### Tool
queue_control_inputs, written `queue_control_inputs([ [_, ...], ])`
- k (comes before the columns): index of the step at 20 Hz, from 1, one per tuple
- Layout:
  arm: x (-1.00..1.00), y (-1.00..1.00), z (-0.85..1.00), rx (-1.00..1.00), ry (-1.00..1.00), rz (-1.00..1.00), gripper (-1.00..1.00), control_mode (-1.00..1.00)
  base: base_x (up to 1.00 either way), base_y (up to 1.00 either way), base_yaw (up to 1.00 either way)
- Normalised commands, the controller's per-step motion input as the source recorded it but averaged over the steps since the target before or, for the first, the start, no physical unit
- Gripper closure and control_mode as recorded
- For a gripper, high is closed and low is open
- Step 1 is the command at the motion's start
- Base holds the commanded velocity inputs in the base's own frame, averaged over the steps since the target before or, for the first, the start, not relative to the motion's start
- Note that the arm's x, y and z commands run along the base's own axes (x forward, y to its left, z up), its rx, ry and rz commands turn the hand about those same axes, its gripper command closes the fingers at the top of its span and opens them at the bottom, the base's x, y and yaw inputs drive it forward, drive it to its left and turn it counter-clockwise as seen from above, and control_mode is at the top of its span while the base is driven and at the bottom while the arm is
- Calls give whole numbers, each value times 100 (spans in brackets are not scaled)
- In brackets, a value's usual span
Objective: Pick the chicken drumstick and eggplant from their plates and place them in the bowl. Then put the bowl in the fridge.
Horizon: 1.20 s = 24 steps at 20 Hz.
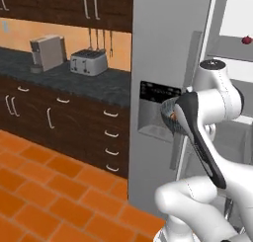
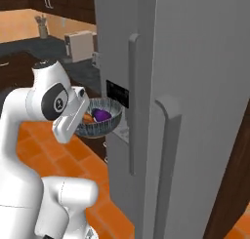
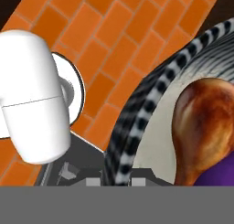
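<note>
My gripper (image 3: 115, 178) is shut on the rim of the dark grey speckled bowl (image 2: 100, 120), holding it in the air. The bowl (image 1: 167, 109) hangs close in front of the fridge (image 2: 195, 87), level with the dark water dispenser (image 2: 118, 93). The orange-brown chicken drumstick (image 3: 205, 127) lies inside against the whitish wall. The purple eggplant (image 2: 101, 115) rests beside it. In the hand view the striped bowl rim (image 3: 137, 127) runs up between my fingertips. The plates are out of view.
Left of the fridge a dark counter (image 1: 74, 80) carries a toaster (image 1: 89, 62) and a coffee machine (image 1: 47, 52) over dark drawers. The floor is orange tile (image 1: 44, 186). Right of the dispenser door, white fridge shelves (image 1: 232, 53) show with a red fruit (image 1: 245, 39).
</note>
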Motion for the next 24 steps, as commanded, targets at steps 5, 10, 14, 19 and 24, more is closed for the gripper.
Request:
queue_control_inputs([
  [5, 0, 0, 0, 0, 0, 0, 100, 100, 29, 99, -31],
  [10, 0, 0, 0, 0, 0, 0, 100, 100, 5, 74, -53],
  [14, 0, 0, 0, 0, 0, 0, 100, 100, 0, 39, -84],
  [19, 0, 0, 0, 0, 0, 0, 100, 100, 0, 32, -78],
  [24, 0, 0, 0, 0, 0, 0, 100, 100, 24, -6, -30],
])
